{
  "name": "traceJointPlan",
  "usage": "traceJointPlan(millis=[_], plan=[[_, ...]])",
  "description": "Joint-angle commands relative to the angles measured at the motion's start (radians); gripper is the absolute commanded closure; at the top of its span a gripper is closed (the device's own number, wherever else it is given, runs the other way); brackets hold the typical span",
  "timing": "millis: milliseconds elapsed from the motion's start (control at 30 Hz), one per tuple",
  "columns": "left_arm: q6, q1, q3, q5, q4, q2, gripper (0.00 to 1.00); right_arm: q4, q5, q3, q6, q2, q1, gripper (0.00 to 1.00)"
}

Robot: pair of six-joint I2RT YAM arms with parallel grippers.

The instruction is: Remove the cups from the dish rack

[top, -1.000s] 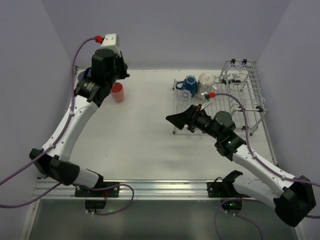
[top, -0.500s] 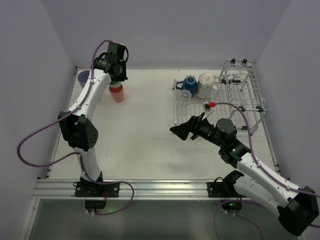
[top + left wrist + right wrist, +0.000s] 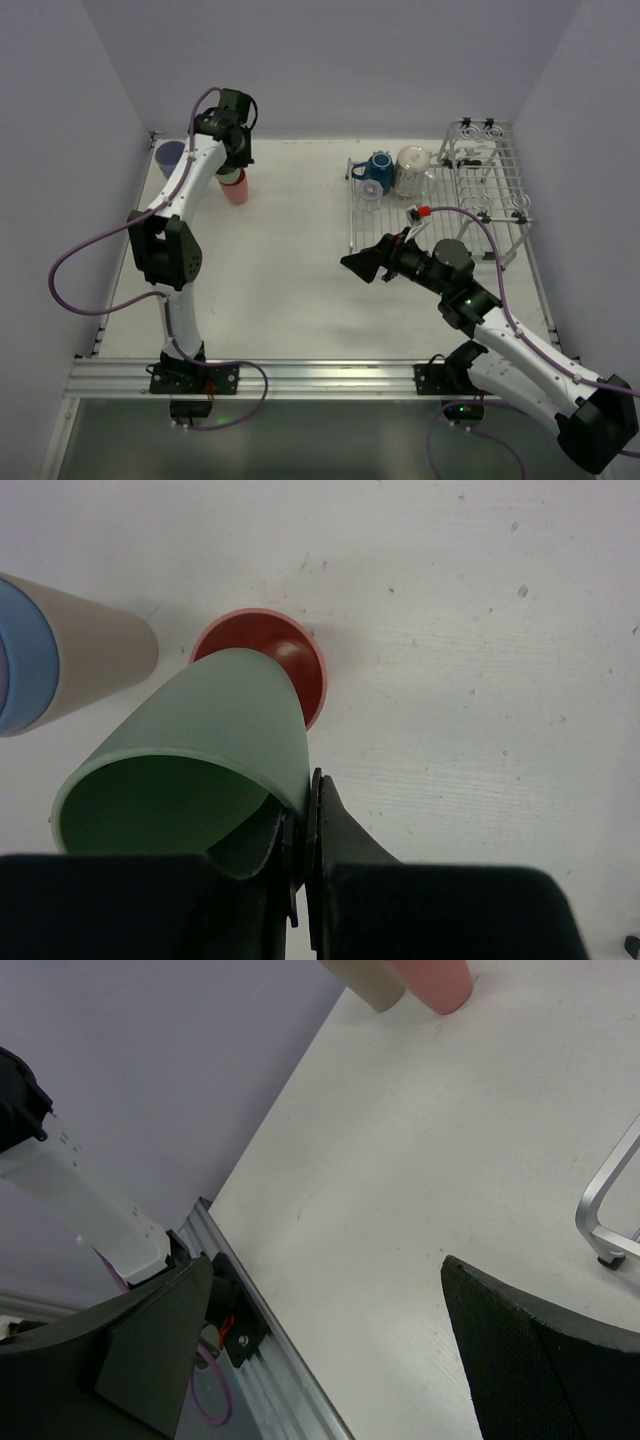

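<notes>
My left gripper is shut on the rim wall of a green cup, which hangs tilted just above an upright salmon-pink cup. In the top view this gripper is at the table's far left, over the salmon-pink cup. The wire dish rack stands at the far right. It holds a dark-blue mug, a pale speckled mug and a clear glass. My right gripper hangs open and empty just left of the rack's near corner, and its view shows only bare table between the fingers.
A beige cup with a blue cup nested in it stands left of the salmon one. A lavender cup sits in the far-left corner. The side walls are close. A rack foot is near my right fingers.
The left arm has brought the green cup down over the salmon-pink cup. The right gripper has drawn back a little from the rack, still open.
</notes>
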Motion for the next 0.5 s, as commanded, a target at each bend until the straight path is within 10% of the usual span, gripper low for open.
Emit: traceJointPlan(millis=[0, 467], plan=[[0.07, 0.016, 0.045, 0.059, -0.034, 0.008, 1.0, 0.019, -0.024, 0.002, -0.015, -0.002, 0.005, 0.01], [0.085, 0.069, 0.054, 0.138, -0.002, 0.093, 1.0, 0.025, -0.028, 0.008, -0.021, 0.041, 0.005, 0.01]])
